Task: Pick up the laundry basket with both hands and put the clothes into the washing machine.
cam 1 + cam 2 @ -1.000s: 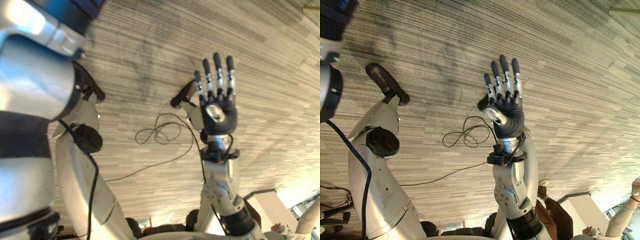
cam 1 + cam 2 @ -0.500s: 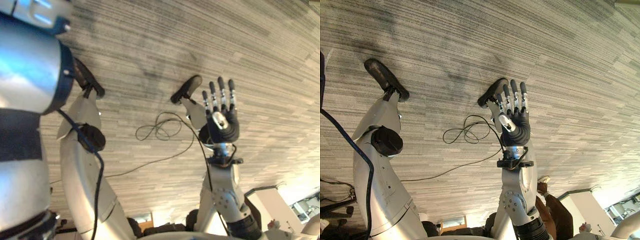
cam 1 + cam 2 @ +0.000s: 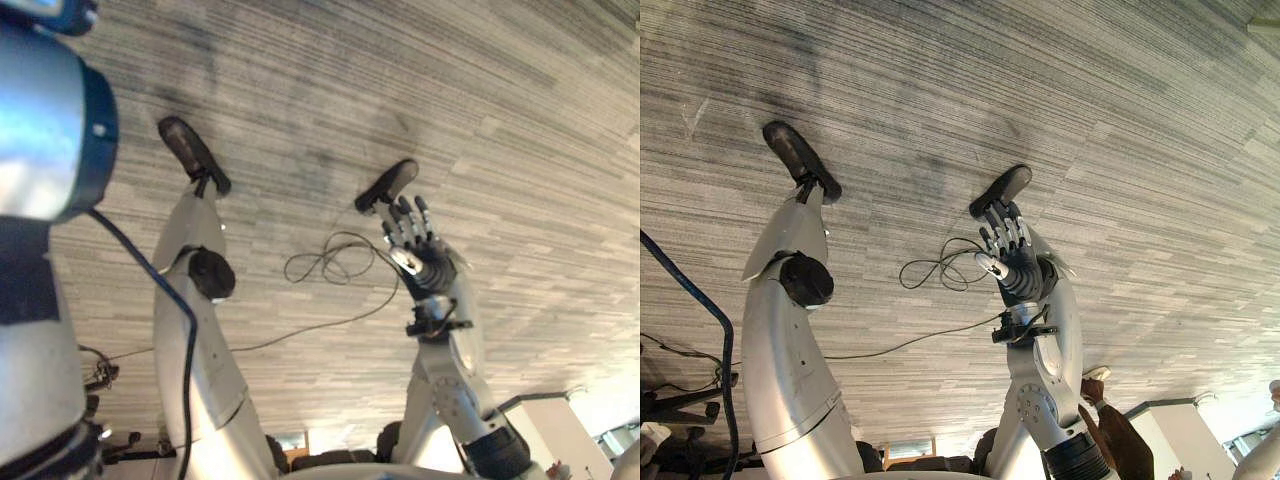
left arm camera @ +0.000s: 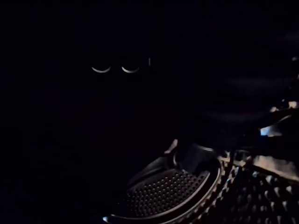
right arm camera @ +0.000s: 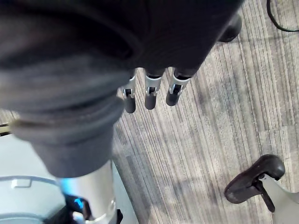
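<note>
In the eye views the right hand (image 3: 420,250) is held up over the striped carpet floor (image 3: 500,120), open and empty, with its fingers straight and slightly spread. The left wrist view is almost black: a dark perforated surface with a curved rim (image 4: 163,196) shows close by, basket or drum I cannot tell, nor can I tell the left hand's state. In the right wrist view its fingers (image 5: 150,95) point straight at the carpet, holding nothing.
</note>
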Motion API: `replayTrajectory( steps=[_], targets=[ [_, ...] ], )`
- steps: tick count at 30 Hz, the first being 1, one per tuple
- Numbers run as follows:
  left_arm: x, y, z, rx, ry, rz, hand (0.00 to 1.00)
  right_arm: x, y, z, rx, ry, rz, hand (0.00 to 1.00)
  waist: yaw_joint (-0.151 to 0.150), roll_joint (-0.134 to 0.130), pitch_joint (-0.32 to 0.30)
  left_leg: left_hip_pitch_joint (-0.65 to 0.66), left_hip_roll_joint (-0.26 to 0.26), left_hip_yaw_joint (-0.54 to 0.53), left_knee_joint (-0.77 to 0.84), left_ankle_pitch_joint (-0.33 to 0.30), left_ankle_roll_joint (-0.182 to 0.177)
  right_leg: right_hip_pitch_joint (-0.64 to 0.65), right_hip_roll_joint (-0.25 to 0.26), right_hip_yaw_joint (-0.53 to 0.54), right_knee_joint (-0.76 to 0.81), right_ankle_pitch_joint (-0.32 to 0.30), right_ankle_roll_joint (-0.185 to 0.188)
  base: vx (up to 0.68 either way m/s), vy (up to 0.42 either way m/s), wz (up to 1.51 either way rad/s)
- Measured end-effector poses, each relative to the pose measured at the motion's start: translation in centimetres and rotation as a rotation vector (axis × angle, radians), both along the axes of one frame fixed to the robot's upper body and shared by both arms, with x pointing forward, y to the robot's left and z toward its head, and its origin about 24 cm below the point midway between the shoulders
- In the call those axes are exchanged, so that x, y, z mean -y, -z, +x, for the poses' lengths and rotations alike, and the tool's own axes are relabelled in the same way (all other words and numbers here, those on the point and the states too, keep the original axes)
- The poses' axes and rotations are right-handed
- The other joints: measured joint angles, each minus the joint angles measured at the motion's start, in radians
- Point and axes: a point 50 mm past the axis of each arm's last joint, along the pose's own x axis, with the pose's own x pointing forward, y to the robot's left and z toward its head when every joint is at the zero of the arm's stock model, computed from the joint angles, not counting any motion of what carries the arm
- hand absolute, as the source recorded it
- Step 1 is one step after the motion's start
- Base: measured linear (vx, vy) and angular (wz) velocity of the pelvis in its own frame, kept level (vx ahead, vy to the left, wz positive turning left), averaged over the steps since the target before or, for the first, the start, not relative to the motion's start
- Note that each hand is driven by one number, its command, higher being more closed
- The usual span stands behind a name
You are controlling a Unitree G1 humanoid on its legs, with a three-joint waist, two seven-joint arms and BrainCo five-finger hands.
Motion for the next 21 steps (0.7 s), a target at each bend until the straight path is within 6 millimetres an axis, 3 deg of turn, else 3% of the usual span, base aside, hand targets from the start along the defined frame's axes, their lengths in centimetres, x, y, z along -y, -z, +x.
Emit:
replayTrajectory(
  steps=[2, 5, 11, 15, 21],
  targets=[
    [0.5, 0.4, 0.4, 0.000, -0.085, 0.089, 0.00, 0.4, -0.1, 0.1, 0.008, 0.013, 0.002, 0.00, -0.002, 0.002, 0.000, 0.017, -0.020, -0.004, -0.039, 0.029, 0.000, 0.006, -0.014, -0.003, 0.012, -0.011, -0.005, -0.02, -0.039, 0.42],
    [1.2, 0.8, 0.8, 0.005, -0.185, 0.197, 0.00, 0.4, 0.0, 0.0, 0.011, -0.004, 0.018, 0.00, -0.007, 0.029, -0.014, 0.022, -0.052, -0.027, -0.108, 0.069, 0.000, 0.014, -0.028, -0.026, 0.031, -0.036, -0.002, -0.04, -0.049, 0.42],
    [2.4, 1.5, 1.2, 0.061, -0.321, 0.309, 0.00, 1.3, 0.6, -0.3, 0.003, -0.011, 0.055, 0.00, 0.001, 0.037, -0.016, 0.034, -0.082, -0.053, -0.214, 0.137, -0.016, 0.011, -0.039, -0.049, 0.057, -0.066, -0.007, -0.03, -0.057, 0.26],
    [3.8, 2.3, 1.3, 0.116, -0.369, 0.354, 0.00, 2.0, 1.6, -1.0, -0.038, -0.007, 0.071, 0.00, -0.007, 0.038, -0.015, 0.031, -0.103, -0.065, -0.223, 0.150, -0.016, -0.005, -0.049, -0.006, 0.091, -0.085, 0.005, 0.00, -0.045, 0.28],
    [5.1, 2.9, 0.7, 0.262, -0.465, 0.394, 0.00, 2.4, 0.9, -1.1, 0.004, -0.020, 0.085, 0.00, -0.027, 0.039, -0.015, 0.026, -0.118, -0.083, -0.222, 0.150, -0.016, -0.006, -0.046, 0.026, 0.099, -0.095, 0.022, -0.02, -0.040, 0.12]
  ],
)
